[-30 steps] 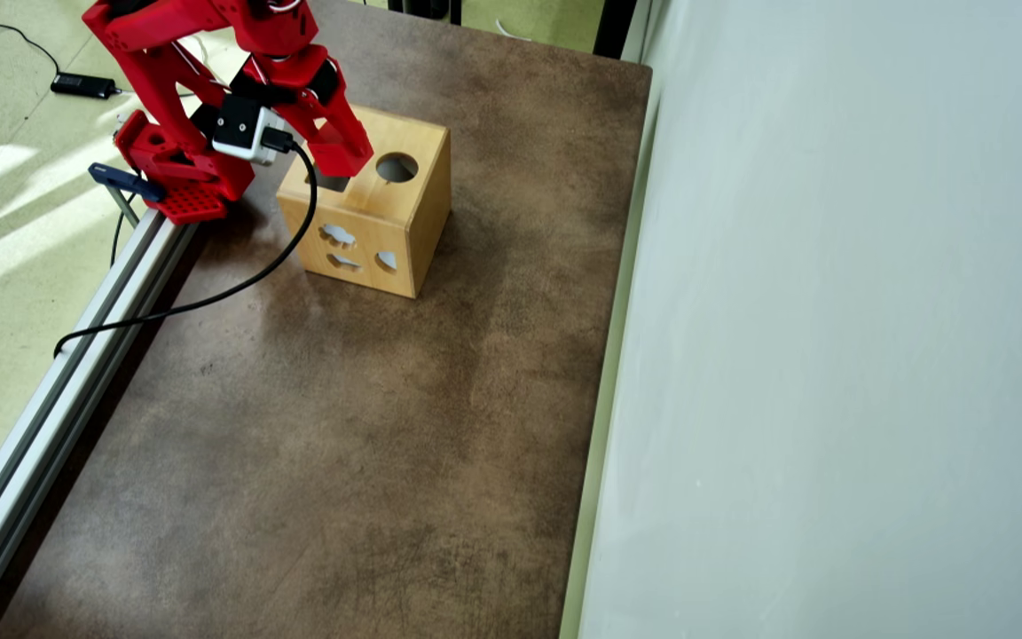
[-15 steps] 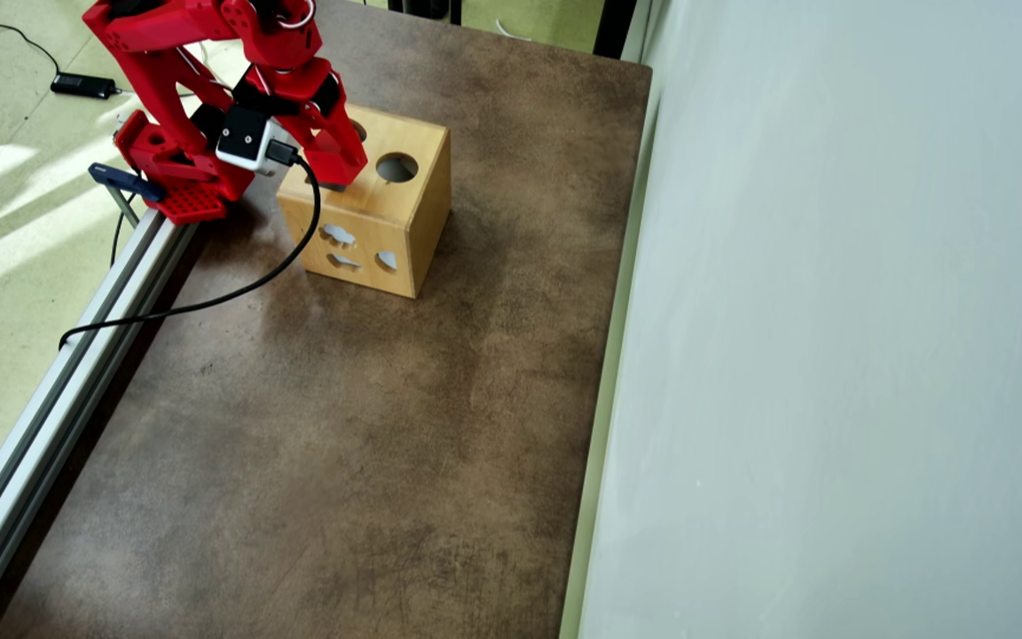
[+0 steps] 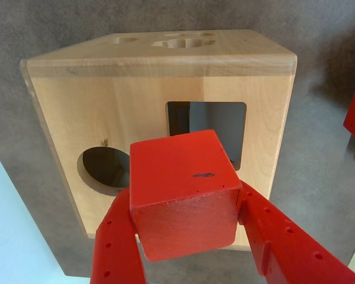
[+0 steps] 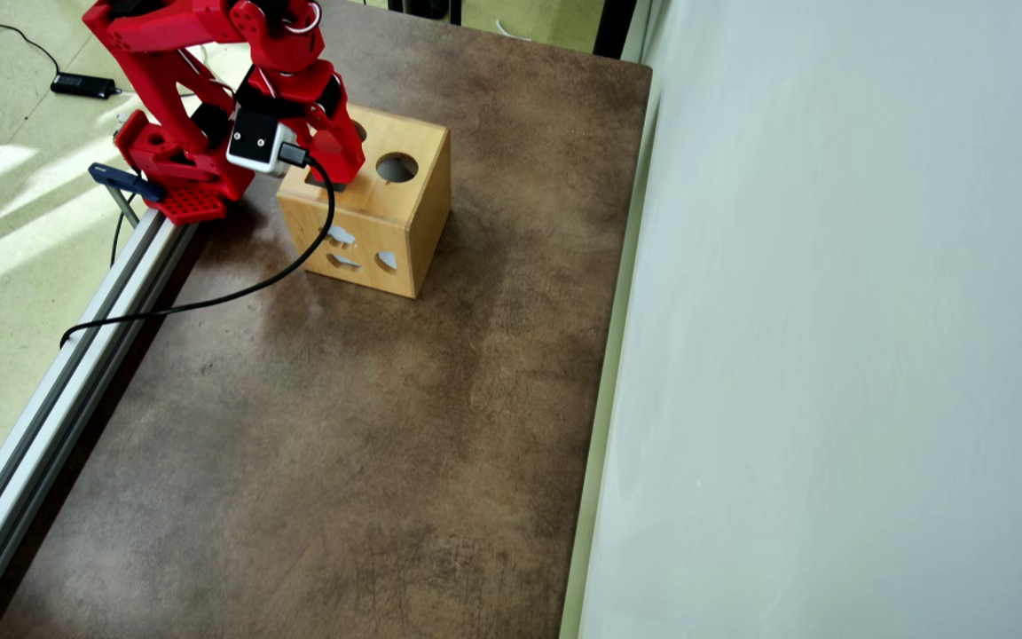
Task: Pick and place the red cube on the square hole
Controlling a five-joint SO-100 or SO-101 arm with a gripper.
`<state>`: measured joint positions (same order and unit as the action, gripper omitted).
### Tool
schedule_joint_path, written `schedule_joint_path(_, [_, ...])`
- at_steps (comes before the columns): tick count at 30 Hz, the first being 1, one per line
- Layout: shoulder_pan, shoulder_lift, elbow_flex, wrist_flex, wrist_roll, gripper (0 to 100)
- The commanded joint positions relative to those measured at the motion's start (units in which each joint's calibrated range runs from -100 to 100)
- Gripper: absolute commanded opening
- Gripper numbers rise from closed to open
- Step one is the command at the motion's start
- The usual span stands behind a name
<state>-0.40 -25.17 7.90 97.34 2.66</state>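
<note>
1. Compared with a second ago in the overhead view, the gripper (image 4: 334, 177) has hardly moved over the wooden box (image 4: 369, 217); the white wrist camera (image 4: 255, 142) and its black cable (image 4: 236, 288) have shifted only slightly. The box itself has not moved.
2. The red cube (image 3: 183, 192) is a plain bright-red block with matte, slightly grainy faces, rounded edges and a small dark scuff on its top face. In the wrist view it is clamped between the two red fingers (image 3: 115, 248), one pressing each side, so the jaws are shut on it.
3. The cube hangs over the box top, overlapping the lower left part of the square hole (image 3: 216, 127); it has not gone in. In the overhead view the cube is hidden behind the gripper.
4. The square hole is dark, and nothing can be made out inside it beyond its own inner walls. To its left in the wrist view is the round hole (image 3: 100, 168), also dark inside.
5. The box stands on a brown table (image 4: 342, 426), with three small shaped cutouts (image 4: 347, 250) on its front face in the overhead view.
</note>
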Motion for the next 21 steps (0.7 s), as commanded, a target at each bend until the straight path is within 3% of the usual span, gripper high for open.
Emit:
schedule_joint_path(1, [-0.3,-2.4,0.1,0.5,0.4,2])
schedule_joint_path(21, [0.2,-2.4,0.2,0.5,0.2,2])
